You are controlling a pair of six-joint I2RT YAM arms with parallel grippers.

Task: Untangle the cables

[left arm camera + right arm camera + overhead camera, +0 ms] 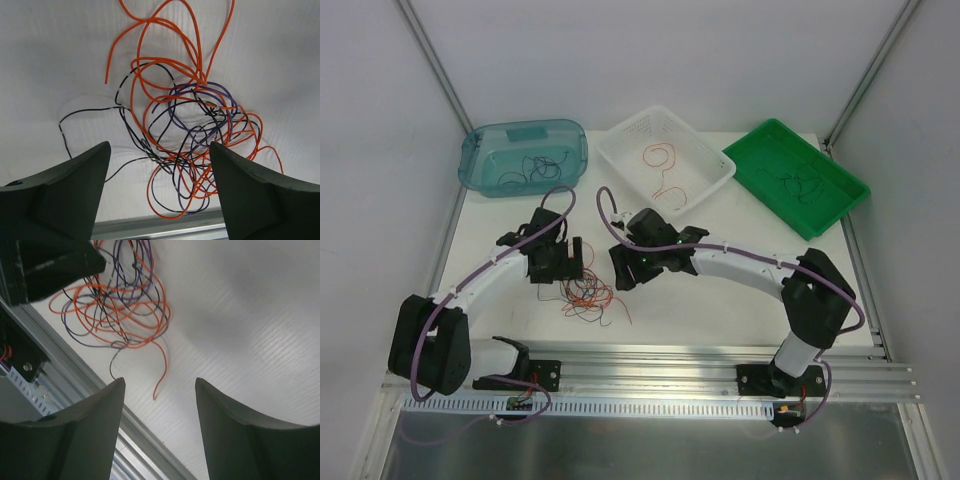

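Starting top view: cables (592,297) are bunched in one tangle on the table (720,310), just beside left gripper (560,265) and right gripper (628,268); loose strands are seen in blue bin (475,150), white basket (715,178), green tray (850,190). Left wrist: fingers (75,185) are spread wide, nothing gripped, tangle framed between them, probably lined up for a pick. Right wrist: fingers (235,430) are parted, empty; tangle is set off to one side, loose orange end nearest.

A white table (720,305) stands between pale grey walls (370,150); metal posts (435,65) frame the corners, light apparently diffuse.
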